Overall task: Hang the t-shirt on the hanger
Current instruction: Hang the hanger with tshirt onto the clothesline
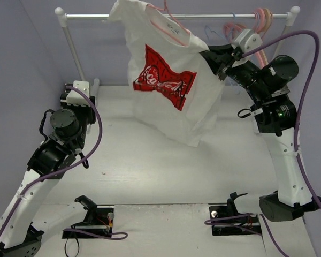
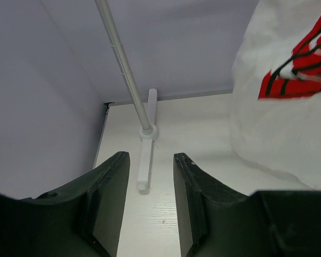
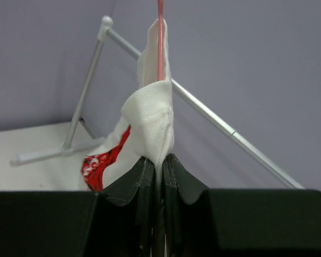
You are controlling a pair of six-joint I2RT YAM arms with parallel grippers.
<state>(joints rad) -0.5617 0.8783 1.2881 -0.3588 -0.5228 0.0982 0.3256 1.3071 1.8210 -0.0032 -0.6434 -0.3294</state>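
The white t-shirt [image 1: 166, 91] with its red chest print hangs in the air below the rail, bunched and tilted. The thin pinkish-red hanger [image 1: 174, 29] runs through its neck, hook up by the rail. My right gripper [image 1: 209, 58] is shut on the shirt's right upper edge. In the right wrist view the jaws [image 3: 159, 163] pinch a ribbed white fold of the t-shirt [image 3: 150, 118], and the hanger wire [image 3: 160, 37] rises straight above it. My left gripper [image 1: 80, 88] is held up at the back left, open and empty [image 2: 152, 155], with the t-shirt [image 2: 278, 123] off to its right.
A white clothes rail [image 1: 203, 16] spans the back, its left post [image 2: 123, 64] and foot [image 2: 145, 160] straight ahead of my left gripper. A pale blue hanger [image 1: 211, 32] and a bunch of pink hangers [image 1: 261, 19] hang at the right. Purple walls close in the left and back.
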